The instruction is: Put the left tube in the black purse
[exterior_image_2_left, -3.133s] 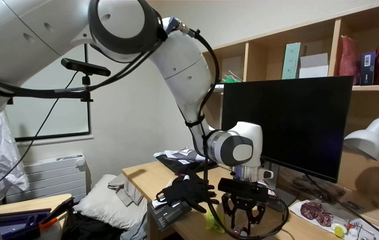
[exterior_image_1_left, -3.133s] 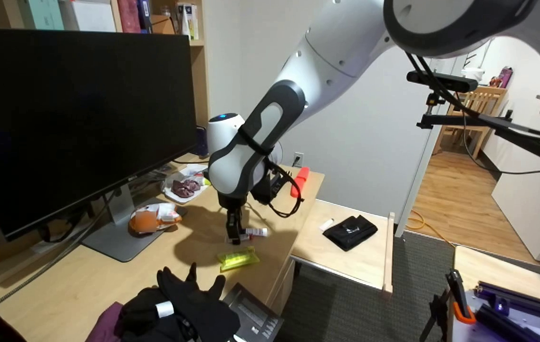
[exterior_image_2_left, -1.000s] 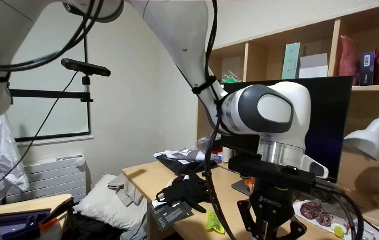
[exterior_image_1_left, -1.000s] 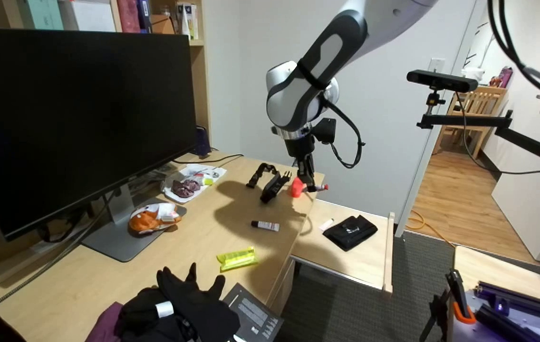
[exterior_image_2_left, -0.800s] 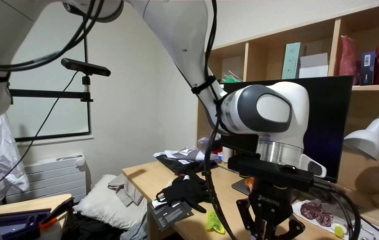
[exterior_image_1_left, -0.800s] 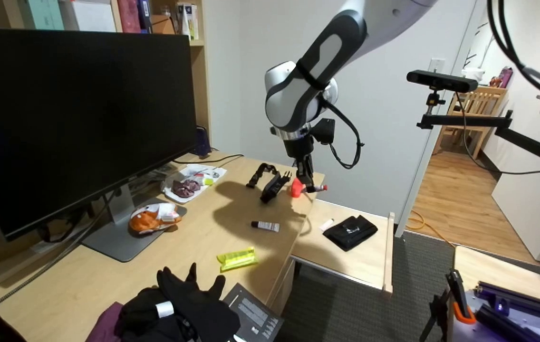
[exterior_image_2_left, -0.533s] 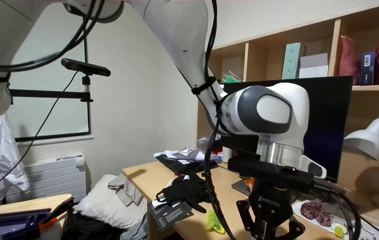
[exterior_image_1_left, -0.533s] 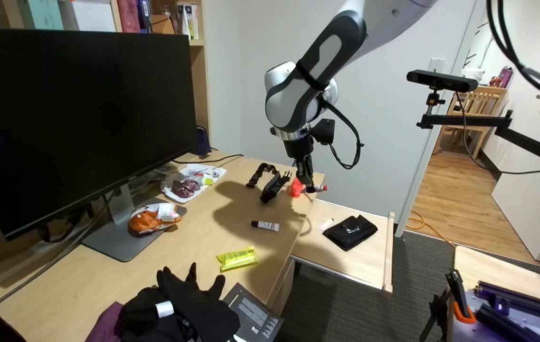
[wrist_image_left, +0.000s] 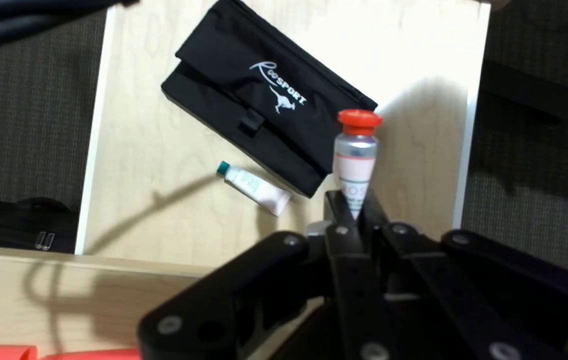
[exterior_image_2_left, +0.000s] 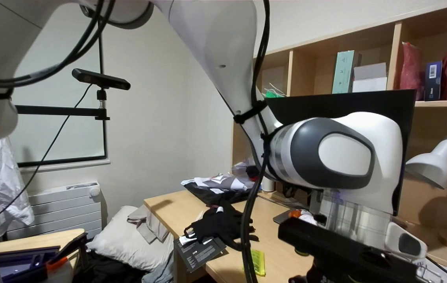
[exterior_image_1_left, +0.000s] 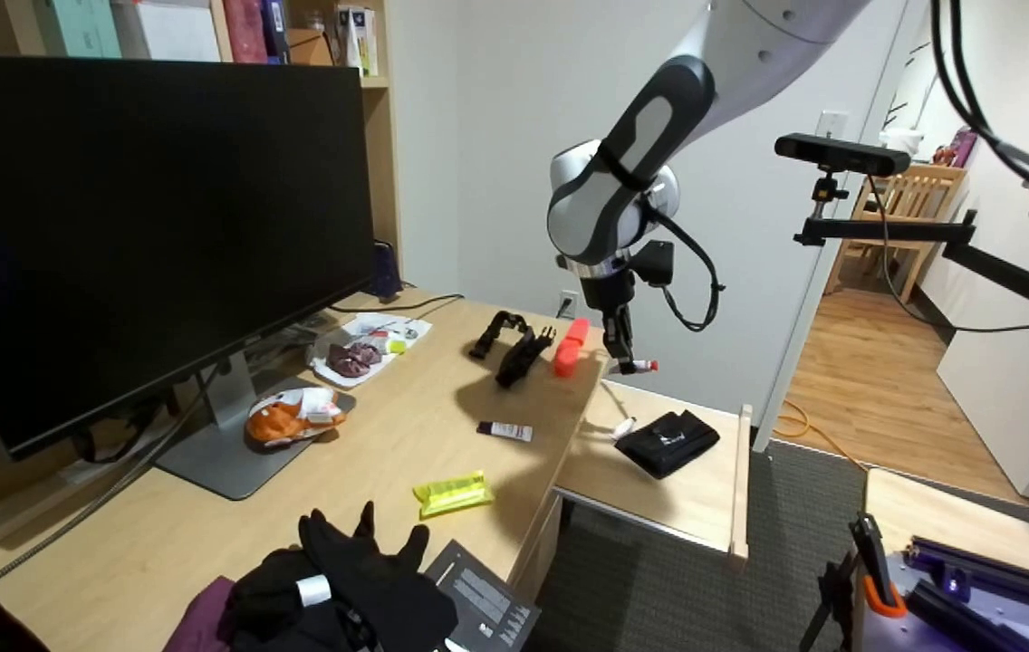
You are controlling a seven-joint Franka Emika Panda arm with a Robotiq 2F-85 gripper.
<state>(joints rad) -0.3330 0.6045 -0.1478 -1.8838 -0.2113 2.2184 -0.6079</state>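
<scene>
Pale walls (exterior_image_1_left: pixel 750 272) frame a wooden desk (exterior_image_1_left: pixel 370 462) and, at its right in an exterior view, a lower wooden board (exterior_image_1_left: pixel 659 498). The gripper (wrist_image_left: pixel 355 212), beyond the desk's right edge and above the board, is closed on the red-capped tube (wrist_image_left: pixel 355 165): the body is pinched between the fingertips, and the capped end projects past them. In an exterior view the held tube lies nearly level, cap to the right. In the wrist view the red cap overlaps the right end of the black purse (wrist_image_left: pixel 264 110); the height between the two cannot be told. Printed in white, the purse rests on the board with its flap folded down. Just beside it, also on the board, lies a green-capped tube (wrist_image_left: pixel 256 187). Farther out, on the desk in an exterior view, are a red object (exterior_image_1_left: pixel 572 349) toward the far right corner, a black belt (exterior_image_1_left: pixel 525 356) to its left, a dark-capped tube (exterior_image_1_left: pixel 505 431) nearer, a yellow packet (exterior_image_1_left: pixel 453 493) nearer still, and black gloves (exterior_image_1_left: pixel 379 589) at the near side. At the left stands a monitor (exterior_image_1_left: pixel 152 244), with an orange and white package (exterior_image_1_left: pixel 293 418) at its base.
</scene>
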